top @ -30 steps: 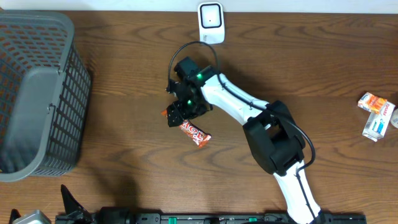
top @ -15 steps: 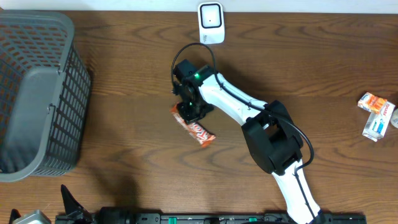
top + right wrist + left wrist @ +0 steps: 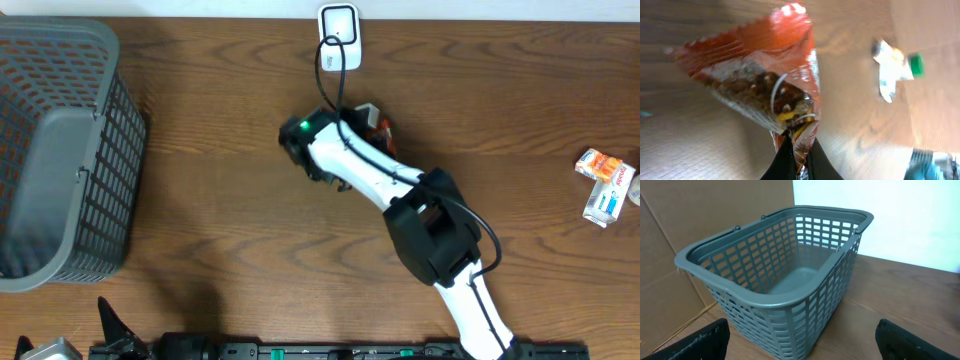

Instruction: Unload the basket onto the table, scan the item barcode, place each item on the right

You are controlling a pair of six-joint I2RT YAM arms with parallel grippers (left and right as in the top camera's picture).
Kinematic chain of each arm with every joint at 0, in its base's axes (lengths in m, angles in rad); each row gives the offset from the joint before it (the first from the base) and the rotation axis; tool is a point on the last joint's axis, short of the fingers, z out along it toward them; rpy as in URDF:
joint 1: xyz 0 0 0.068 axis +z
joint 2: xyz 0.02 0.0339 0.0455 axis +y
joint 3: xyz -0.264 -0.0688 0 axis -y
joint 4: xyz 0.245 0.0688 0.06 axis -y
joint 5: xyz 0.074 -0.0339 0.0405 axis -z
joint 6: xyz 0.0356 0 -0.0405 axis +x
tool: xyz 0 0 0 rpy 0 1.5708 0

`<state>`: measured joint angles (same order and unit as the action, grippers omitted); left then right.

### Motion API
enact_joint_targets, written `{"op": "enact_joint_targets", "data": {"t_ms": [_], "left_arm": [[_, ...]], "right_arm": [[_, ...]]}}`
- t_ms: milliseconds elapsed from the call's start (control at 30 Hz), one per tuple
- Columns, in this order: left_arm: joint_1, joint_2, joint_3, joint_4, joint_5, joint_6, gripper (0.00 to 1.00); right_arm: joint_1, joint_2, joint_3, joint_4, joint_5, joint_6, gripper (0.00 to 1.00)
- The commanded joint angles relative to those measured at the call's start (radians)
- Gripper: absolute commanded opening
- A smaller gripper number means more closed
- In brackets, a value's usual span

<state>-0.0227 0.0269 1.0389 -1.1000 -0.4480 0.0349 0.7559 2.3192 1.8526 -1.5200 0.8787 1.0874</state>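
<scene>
Right claw pinches only one edge of the orange snack packet, held up near the scanner; a thin hold — the slick packet could slip or twist, hiding the barcode.

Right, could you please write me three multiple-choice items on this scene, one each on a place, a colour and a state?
1. Where on the table does the basket stand, seen from overhead? A at the left edge; B at the right edge; C in the middle.
2. What colour is the snack packet? A blue; B orange; C white.
3. How is the right gripper? A wide open and empty; B out of sight; C shut on the snack packet.
Answers: 1 A, it fills the left edge overhead; 2 B, the right wrist view shows it orange; 3 C, its fingers pinch the packet's end.
</scene>
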Motion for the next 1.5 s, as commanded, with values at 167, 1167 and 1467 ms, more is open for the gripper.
{"op": "enact_joint_targets", "data": {"t_ms": [167, 1167, 1467], "left_arm": [[-0.003, -0.006, -0.001, 0.001, -0.009, 0.016, 0.93], [-0.003, -0.006, -0.001, 0.001, -0.009, 0.016, 0.93], [-0.003, -0.006, -0.001, 0.001, -0.009, 0.016, 0.93]], "right_arm": [[0.285, -0.034, -0.037, -0.100, -0.005, 0.417, 0.68], [0.429, -0.035, -0.348, -0.053, -0.066, -0.045, 0.99], [0.429, -0.035, -0.505, 0.209, -0.208, -0.321, 0.92]]}}
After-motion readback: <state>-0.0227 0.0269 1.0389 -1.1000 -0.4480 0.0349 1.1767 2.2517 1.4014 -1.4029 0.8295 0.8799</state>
